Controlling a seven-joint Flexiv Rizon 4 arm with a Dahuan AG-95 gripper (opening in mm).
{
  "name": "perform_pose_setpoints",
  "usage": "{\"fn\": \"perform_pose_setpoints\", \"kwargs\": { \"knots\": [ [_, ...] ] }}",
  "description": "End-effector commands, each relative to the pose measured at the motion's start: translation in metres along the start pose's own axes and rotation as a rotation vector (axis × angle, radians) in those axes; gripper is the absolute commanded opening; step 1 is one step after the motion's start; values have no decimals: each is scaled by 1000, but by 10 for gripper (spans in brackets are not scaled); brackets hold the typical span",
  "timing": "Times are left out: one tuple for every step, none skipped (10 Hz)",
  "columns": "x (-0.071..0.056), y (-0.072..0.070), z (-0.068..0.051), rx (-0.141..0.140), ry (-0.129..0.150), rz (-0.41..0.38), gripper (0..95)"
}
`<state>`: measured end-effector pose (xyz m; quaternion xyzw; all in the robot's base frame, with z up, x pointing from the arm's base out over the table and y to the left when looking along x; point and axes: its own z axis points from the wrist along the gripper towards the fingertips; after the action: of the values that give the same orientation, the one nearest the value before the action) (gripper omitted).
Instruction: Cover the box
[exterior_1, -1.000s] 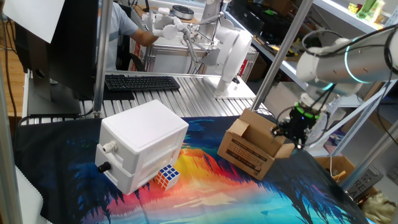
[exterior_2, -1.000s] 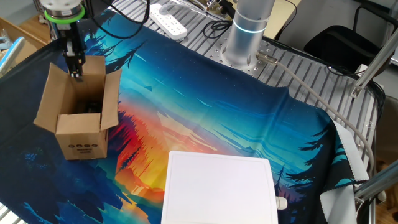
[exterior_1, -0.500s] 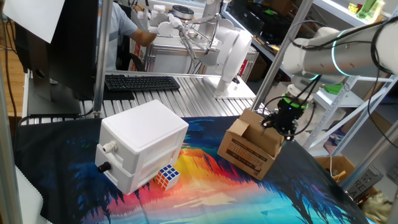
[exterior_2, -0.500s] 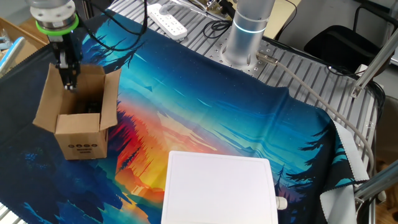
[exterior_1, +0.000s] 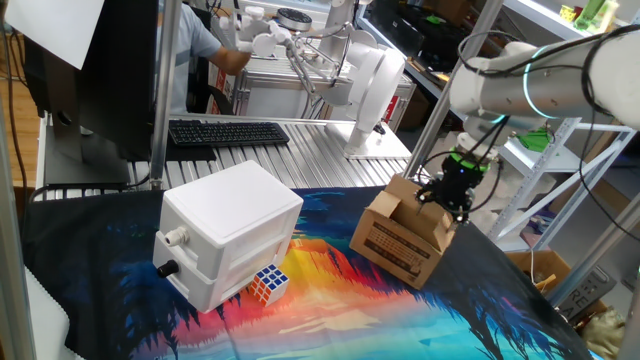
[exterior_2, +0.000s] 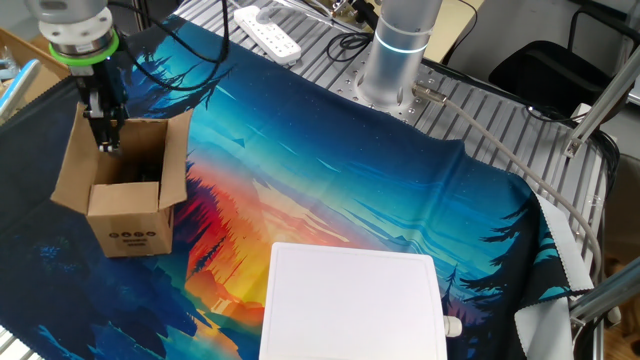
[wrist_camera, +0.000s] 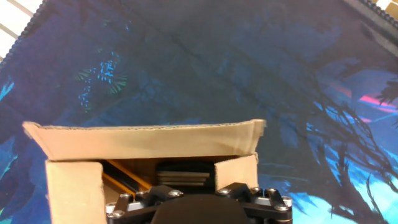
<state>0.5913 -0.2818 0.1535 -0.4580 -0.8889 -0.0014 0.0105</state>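
Small brown corrugated cardboard box (exterior_2: 128, 190) sits on desk's colourful printed cloth (exterior_2: 330, 170), flaps up, top uncovered; dark contents inside. Black two-finger pincer (exterior_2: 106, 135) points straight down, tips at box's open top, near one inward-leaning flap (wrist_camera: 146, 138). Jaws apart, nothing held. Judgement: flap lies just beyond fingers; pushing it further inward over opening seems next.

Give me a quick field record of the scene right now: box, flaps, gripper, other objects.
box: brown carton, upright on the printed cloth
flaps: back one leaning inward, others open, standing up or splayed out
gripper: pointing down over the open top near the back flap, holding nothing visible
inside box: something dark, too unclear to name
white box: apart from the carton
cube: against the white box's front
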Motion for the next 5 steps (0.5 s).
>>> {"fn": "perform_pose_setpoints", "kwargs": {
  "knots": [
    [1, 2, 8, -8, -8, 3, 760],
    [2, 3, 10, -11, -9, 3, 760],
    [2, 5, 16, -18, -4, 2, 760],
    [3, 5, 21, -22, -4, 1, 760],
    [4, 4, 26, -25, -5, 2, 760]
  ]
}}
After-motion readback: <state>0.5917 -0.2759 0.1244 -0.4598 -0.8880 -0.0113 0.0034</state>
